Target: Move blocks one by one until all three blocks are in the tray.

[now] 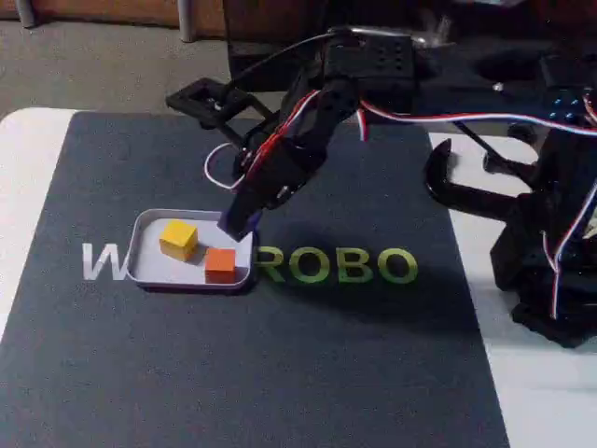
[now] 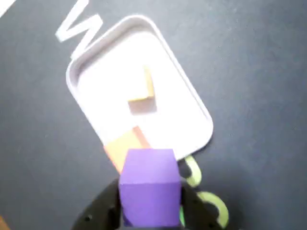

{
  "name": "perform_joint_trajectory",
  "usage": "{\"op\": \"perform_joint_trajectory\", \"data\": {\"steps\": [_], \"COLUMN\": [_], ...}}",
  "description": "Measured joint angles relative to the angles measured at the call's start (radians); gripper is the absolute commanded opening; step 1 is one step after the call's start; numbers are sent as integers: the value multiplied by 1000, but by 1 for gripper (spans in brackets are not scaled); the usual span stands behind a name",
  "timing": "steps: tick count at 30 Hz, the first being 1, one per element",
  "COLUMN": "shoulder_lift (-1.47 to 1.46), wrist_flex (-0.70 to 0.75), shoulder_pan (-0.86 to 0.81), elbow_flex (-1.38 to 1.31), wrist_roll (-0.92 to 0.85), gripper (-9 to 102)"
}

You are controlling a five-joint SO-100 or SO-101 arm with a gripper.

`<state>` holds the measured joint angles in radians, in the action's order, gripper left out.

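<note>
The silvery-white tray (image 1: 147, 268) (image 2: 189, 91) lies on the dark mat. Inside it sit the yellow block (image 1: 178, 238) (image 2: 142, 98) and the orange-red block (image 1: 220, 264) (image 2: 123, 146). My gripper (image 1: 239, 224) (image 2: 149, 211) hangs over the tray's right end in the fixed view, shut on the purple block (image 2: 149, 189) (image 1: 250, 224). In the wrist view the purple block is pinched between the black fingers, above the orange-red block and the tray's near rim.
The dark mat (image 1: 280, 364) carries white and green lettering (image 1: 336, 266) beside the tray. The base of my black arm (image 1: 550, 243) stands at the right edge of the table in the fixed view. Open mat lies in front of the tray.
</note>
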<state>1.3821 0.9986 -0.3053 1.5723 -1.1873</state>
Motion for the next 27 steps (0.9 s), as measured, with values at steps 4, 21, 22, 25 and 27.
{"op": "perform_joint_trajectory", "data": {"steps": [4,21,22,25,27], "shoulder_lift": [-32,-178,-178,-178,-187], "wrist_flex": [0,2,2,2,2], "shoulder_pan": [-5,-17,-17,-20,-25], "elbow_flex": [-12,-158,-158,-158,-158], "wrist_roll": [0,28,28,26,25], "gripper": [-8,-8,-8,-7,-5]}}
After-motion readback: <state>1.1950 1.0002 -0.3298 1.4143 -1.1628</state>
